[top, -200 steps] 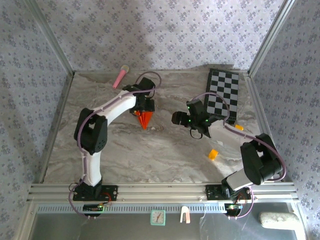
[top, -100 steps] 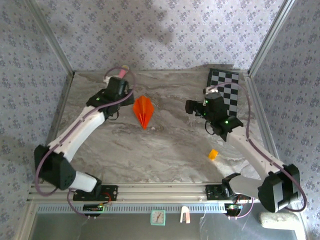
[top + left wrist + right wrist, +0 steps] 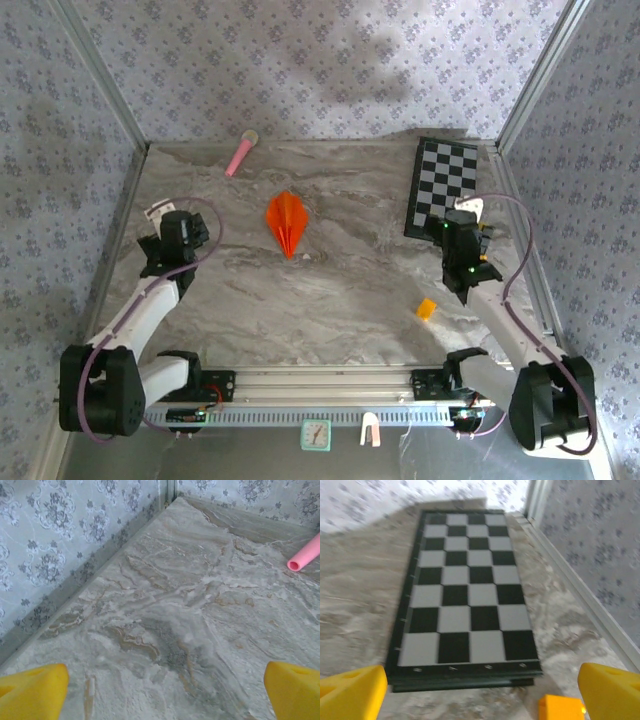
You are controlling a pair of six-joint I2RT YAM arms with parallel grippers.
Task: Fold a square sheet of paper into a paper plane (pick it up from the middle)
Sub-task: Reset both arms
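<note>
The paper plane [image 3: 288, 222] lay flat on the table [image 3: 330, 290], near its middle and well apart from both arms. The left gripper [image 3: 162, 692] and the right gripper [image 3: 480, 692] had their jaws released wide, grasping nothing.

Marbled table [image 3: 330, 300], five things on it.
Orange paper plane [image 3: 288, 222] near the middle; checkerboard [image 3: 443, 187] far right; pink stick [image 3: 240, 154] at the far edge, left; two small orange blocks [image 3: 427, 309] nearer, right.
</note>
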